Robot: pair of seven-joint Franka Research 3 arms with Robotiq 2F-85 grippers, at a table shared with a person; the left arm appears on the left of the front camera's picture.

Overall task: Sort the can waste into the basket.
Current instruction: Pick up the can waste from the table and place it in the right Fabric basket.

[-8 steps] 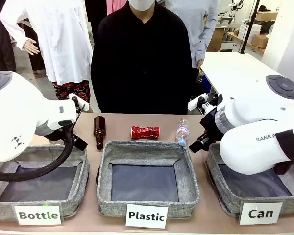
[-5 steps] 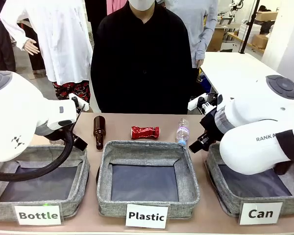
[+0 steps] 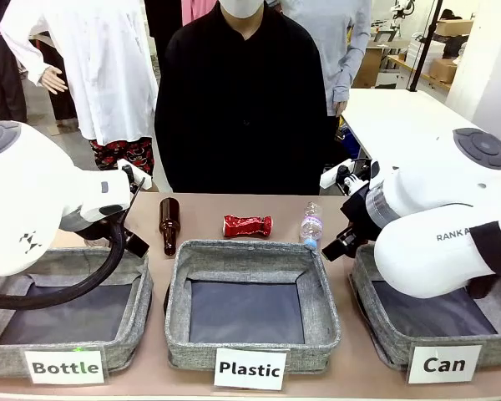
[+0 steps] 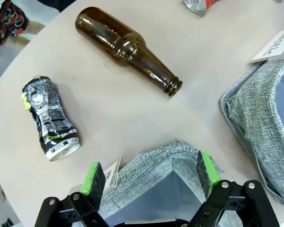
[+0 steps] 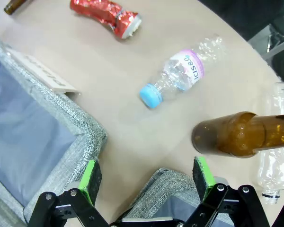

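Front view: holds left gripper and right gripper wide open, empty, ready to carry far crinkled shiny red metal can into near-right grey woven basket tagged Can.

Brown bottle and clear plastic bottle lie on the table.

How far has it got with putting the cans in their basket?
Nothing looks done yet: the visible floor of the Can basket is bare. Nothing is in hand either: the left fingers and right fingers stand open and empty. Left to do: the red can and the dark can both lie on the table.
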